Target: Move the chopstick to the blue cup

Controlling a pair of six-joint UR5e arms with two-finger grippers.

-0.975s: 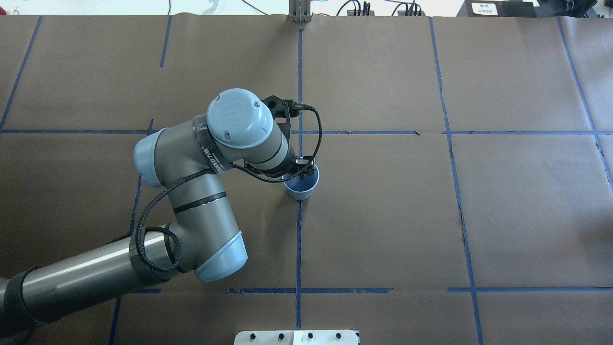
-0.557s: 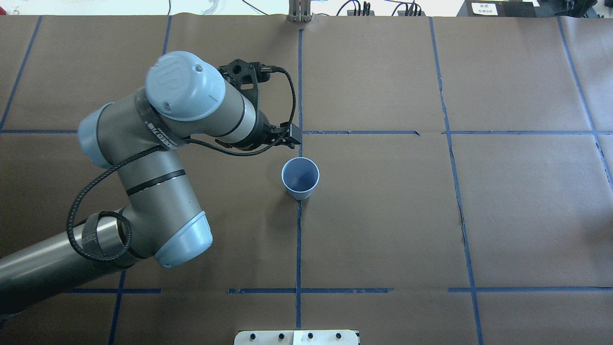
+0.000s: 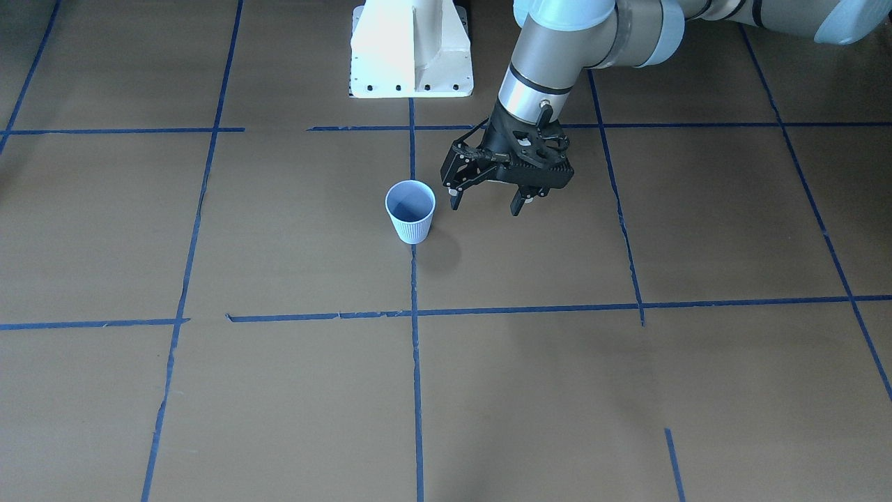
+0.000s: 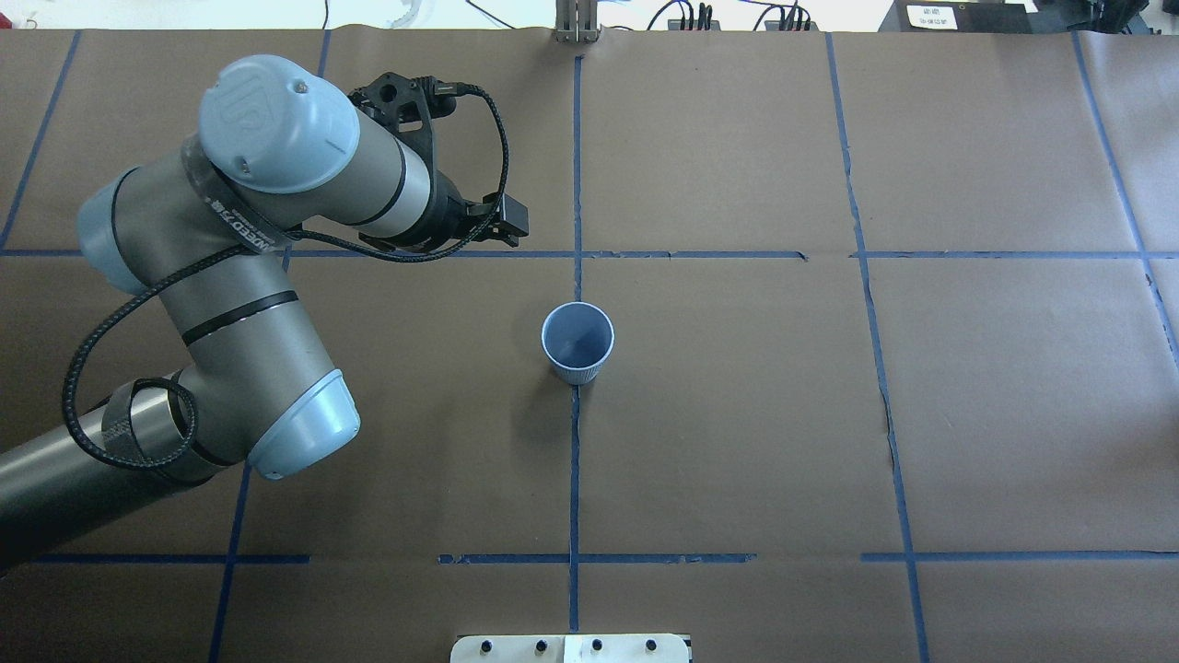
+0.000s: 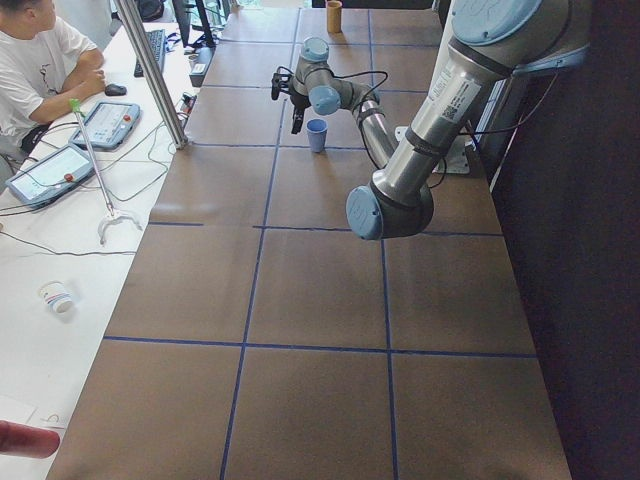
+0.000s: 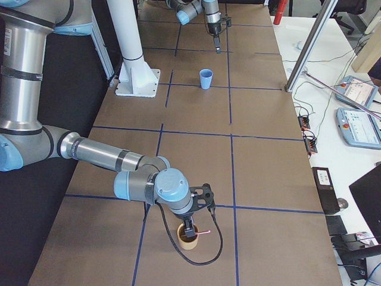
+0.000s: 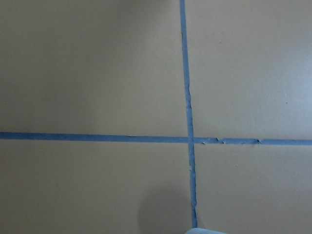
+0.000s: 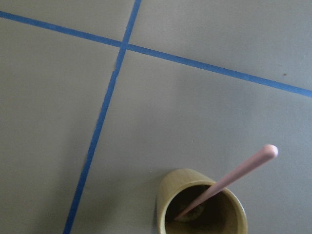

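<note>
We see the left gripper (image 3: 486, 206) hanging above the table, its two fingers spread wide with nothing between them. In the front-facing view it is just beside the blue cup (image 3: 411, 213), on the cup's side toward the robot's left, and clear of the rim.

From overhead, the gripper has moved. One second ago the left wrist was directly over the blue cup (image 4: 577, 345) and covered part of its rim. A little later it had pulled off to just past the rim. Now it sits farther toward the robot's left and the table's far edge, with open brown paper (image 4: 737, 414) between it and the cup.

The cup itself has not shifted. It stands upright on a blue tape line (image 4: 575, 460), mouth up. The left wrist camera looks down on a crossing of tape lines, with only a pale sliver of the cup's rim at the bottom edge.

The chopstick (image 8: 229, 180) is pink and leans inside a tan cup (image 8: 163, 209) at the robot's right end of the table, well apart from the blue cup. Its lower end rests in the tan cup's bottom and its upper end sticks out past the rim.

The right gripper (image 6: 189, 227) hovers directly above that tan cup. We cannot tell whether its fingers are spread or closed.
</note>
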